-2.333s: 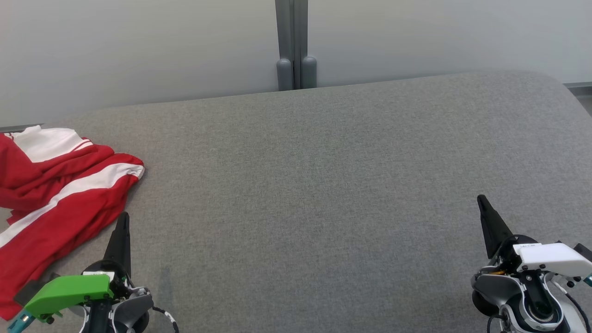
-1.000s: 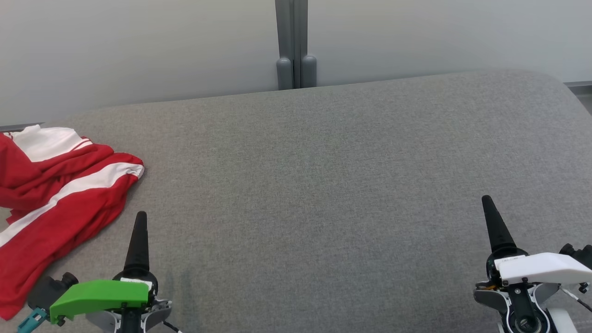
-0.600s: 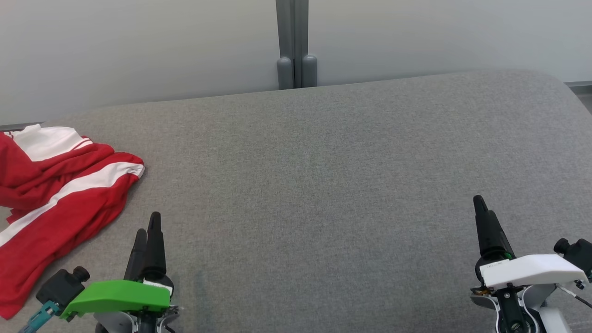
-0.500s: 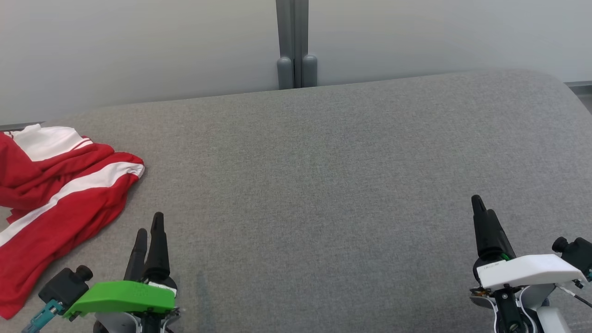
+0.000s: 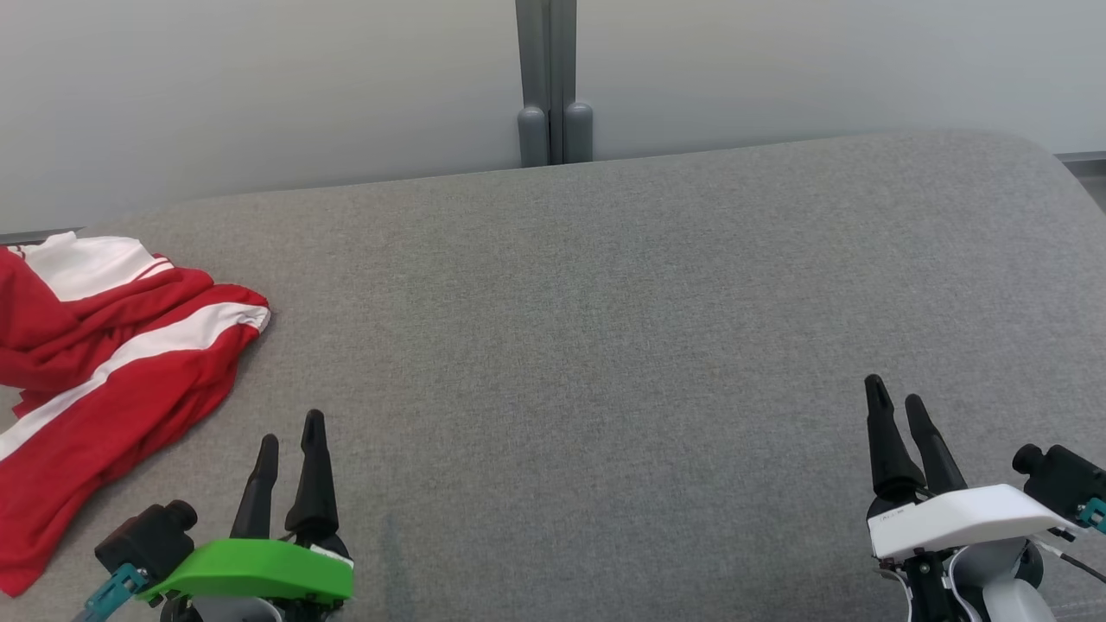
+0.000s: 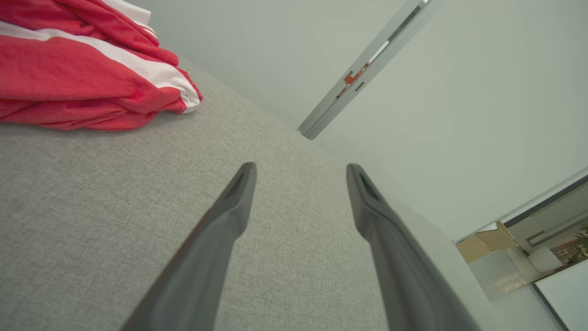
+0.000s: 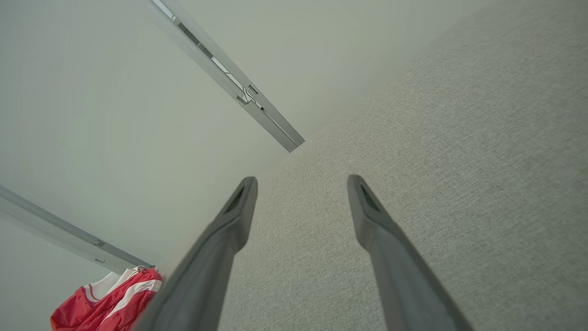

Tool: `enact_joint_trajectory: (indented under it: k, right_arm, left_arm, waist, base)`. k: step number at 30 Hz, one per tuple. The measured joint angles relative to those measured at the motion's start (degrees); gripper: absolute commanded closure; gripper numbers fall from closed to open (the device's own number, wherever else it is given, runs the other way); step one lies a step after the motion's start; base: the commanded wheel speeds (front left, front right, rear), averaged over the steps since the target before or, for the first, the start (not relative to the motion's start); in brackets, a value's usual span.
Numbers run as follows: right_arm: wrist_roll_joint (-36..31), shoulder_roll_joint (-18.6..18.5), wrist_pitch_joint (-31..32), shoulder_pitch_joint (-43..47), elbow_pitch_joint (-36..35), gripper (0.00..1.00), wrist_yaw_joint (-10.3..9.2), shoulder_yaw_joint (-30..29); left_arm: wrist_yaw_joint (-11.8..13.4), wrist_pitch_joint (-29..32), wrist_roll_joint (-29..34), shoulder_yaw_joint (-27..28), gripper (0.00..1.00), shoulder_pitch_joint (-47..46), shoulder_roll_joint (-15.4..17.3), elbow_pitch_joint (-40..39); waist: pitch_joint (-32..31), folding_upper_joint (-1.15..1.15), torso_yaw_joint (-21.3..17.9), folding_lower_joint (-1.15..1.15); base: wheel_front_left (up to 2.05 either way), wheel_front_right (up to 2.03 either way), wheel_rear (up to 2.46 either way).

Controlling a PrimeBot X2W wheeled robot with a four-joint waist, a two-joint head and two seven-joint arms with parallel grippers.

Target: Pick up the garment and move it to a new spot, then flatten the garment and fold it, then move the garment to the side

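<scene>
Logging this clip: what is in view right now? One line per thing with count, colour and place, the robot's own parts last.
garment: one, red with white stripes, crumpled at the left end of the padded surface, running off the head view's left edge
padded surface: one, grey fabric, spanning the work area in front of the robot
wall: one, pale grey-white, behind the surface
post: one, grey, upright against the wall behind the middle of the surface's far edge
left gripper: one, black and green, lower left, open, holding nothing, apart from the garment
right gripper: one, black and white, lower right, open, holding nothing, over bare surface
</scene>
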Motion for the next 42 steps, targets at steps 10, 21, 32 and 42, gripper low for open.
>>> enact_joint_trajectory:
  k: [10,21,32,42]
  right_arm:
    - [-7.35,-0.08,-1.49,0.34,0.42,0.00,0.00,0.68]
    - [-15.41,-0.11,-3.08,1.12,0.74,0.00,0.01,2.00]
    - [-22.72,-0.15,-4.59,1.18,0.53,0.00,0.01,2.43]
    - [-27.96,-0.19,-5.86,1.27,0.34,0.00,0.01,2.78]
  left_arm:
    - [0.52,-1.54,6.25,-0.22,0.00,1.29,0.07,-0.04]
    - [0.83,-3.14,12.41,-0.43,0.00,2.43,0.14,0.37]
    - [1.13,-4.57,17.34,-0.81,0.00,2.85,0.19,0.65]
    - [1.63,-5.84,21.86,-0.93,0.00,3.42,0.23,1.48]
  waist:
    - [-0.21,0.00,0.09,0.00]
    - [-0.53,0.00,0.21,0.00]
    - [-0.66,0.00,0.31,0.00]
    - [-0.75,0.00,0.29,0.00]
  base:
    - [0.00,0.00,0.00]
    - [0.00,0.00,0.00]
    - [0.00,0.00,0.00]
    - [0.00,0.00,0.00]
